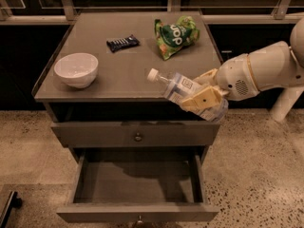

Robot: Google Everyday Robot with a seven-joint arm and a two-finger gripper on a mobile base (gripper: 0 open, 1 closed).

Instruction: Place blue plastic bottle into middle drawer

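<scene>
The blue plastic bottle [178, 88] is clear with a white cap and a blue-and-white label. It lies tilted in my gripper [203, 99], cap pointing left and up. The gripper is shut on the bottle's lower half and holds it in the air at the cabinet's front right edge, above the drawers. The middle drawer [137, 212] is the lowest grey one. It is pulled out and open, with nothing visible inside, and sits below and left of the bottle. Its brass knob shows at the bottom edge.
On the cabinet top [128, 75] stand a white bowl [76, 69] at the left, a dark snack bar [122, 42] at the back and a green snack bag [175, 36] at the back right. A shut grey drawer front [137, 134] sits above the open one. Speckled floor surrounds the cabinet.
</scene>
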